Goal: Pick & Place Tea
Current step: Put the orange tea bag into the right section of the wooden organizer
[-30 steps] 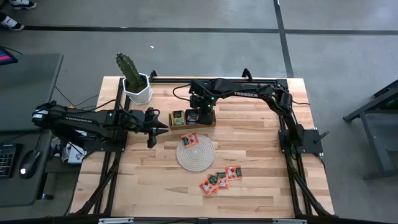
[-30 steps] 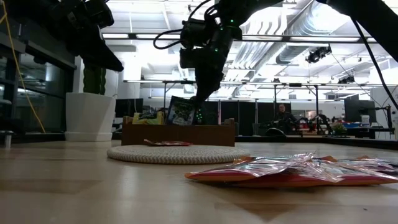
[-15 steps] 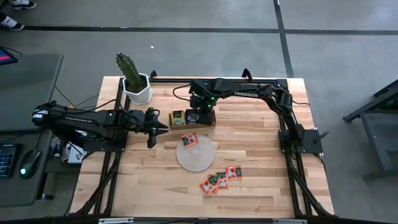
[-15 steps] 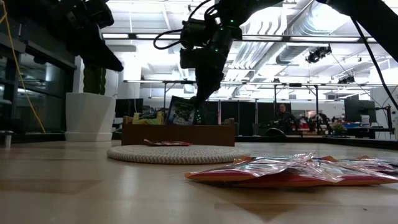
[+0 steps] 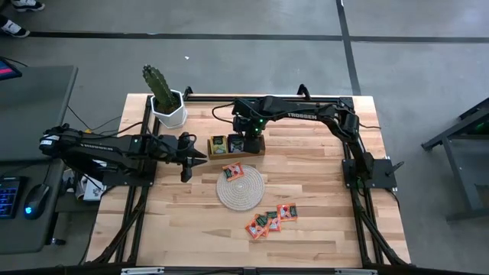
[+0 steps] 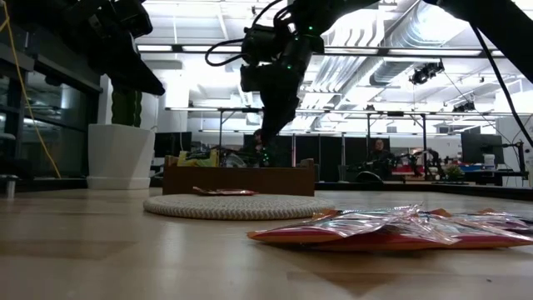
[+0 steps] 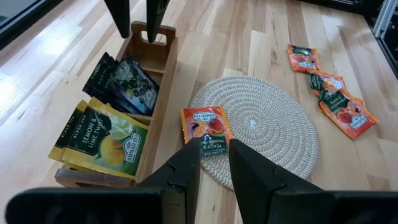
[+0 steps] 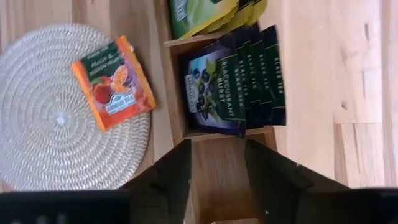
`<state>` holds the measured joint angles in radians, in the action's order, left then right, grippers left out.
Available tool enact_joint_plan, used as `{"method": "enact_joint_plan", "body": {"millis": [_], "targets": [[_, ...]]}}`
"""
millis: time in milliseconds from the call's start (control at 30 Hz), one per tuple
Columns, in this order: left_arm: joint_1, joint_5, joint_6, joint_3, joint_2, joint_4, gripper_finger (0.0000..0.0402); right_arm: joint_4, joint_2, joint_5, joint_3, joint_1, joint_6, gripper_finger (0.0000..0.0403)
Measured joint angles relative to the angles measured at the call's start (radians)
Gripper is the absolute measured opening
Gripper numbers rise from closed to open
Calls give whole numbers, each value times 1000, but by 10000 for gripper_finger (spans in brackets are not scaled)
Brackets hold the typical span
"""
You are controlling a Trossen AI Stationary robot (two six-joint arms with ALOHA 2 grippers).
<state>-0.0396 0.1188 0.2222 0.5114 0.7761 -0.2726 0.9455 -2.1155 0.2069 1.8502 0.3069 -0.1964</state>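
Hovering over the brown wooden three-part tray (image 5: 236,146) near the top middle of the high view, my right gripper (image 8: 214,163) has its fingers spread and holds nothing. Below it sit the dark blue-black tea packets (image 8: 233,78), leaning in the middle part, with yellow-green packets (image 7: 103,140) next door. One orange-red packet (image 5: 233,171) lies on the round pale woven mat (image 5: 250,195); more orange-red packets (image 5: 270,220) lie lower down. My left gripper (image 7: 214,154) waits at the left, fingers slightly apart. I think the leaning packets could tip out if bumped.

four orange sachets (image 7: 205,127), one mat (image 7: 273,134), one tray (image 7: 163,62).
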Motion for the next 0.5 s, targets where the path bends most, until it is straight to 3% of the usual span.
{"method": "enact_joint_plan", "body": {"millis": [200, 500], "targets": [[0, 0, 0, 0, 0, 1, 83, 17, 42, -15, 2, 2, 62, 173], [0, 0, 11, 0, 54, 9, 83, 33, 66, 34, -1, -95, 86, 153]]}}
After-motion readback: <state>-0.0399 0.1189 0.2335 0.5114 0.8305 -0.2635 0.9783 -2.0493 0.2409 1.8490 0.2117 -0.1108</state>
